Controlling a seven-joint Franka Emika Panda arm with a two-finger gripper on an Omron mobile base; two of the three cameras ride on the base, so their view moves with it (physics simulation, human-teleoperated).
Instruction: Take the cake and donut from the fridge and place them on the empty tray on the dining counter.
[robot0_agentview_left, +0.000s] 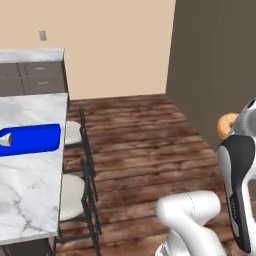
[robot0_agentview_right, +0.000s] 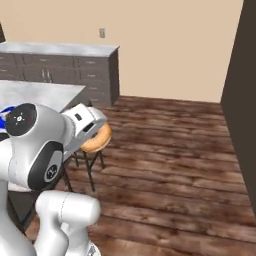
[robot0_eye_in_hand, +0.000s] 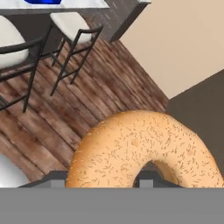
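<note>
A: Scanning from the biggest thing down, you have the dining counter (robot0_agentview_left: 30, 190) filling the nine o'clock side of the left base view, marble top bare toward its near end.

B: And the tray (robot0_agentview_left: 31, 139)?

A: Blue, lying flat on that counter at about nine o'clock, with a small pale wedge at its left end that you cannot identify. Two white-seated stools (robot0_agentview_left: 75, 192) stand just beside the counter edge.

B: Where's the donut (robot0_agentview_right: 96, 138)?

A: Up in the air at three o'clock in the left base view, well apart from the tray. Your gripper (robot0_agentview_right: 91, 131) is clamped on it; in the hand view it sits at six o'clock.
</note>
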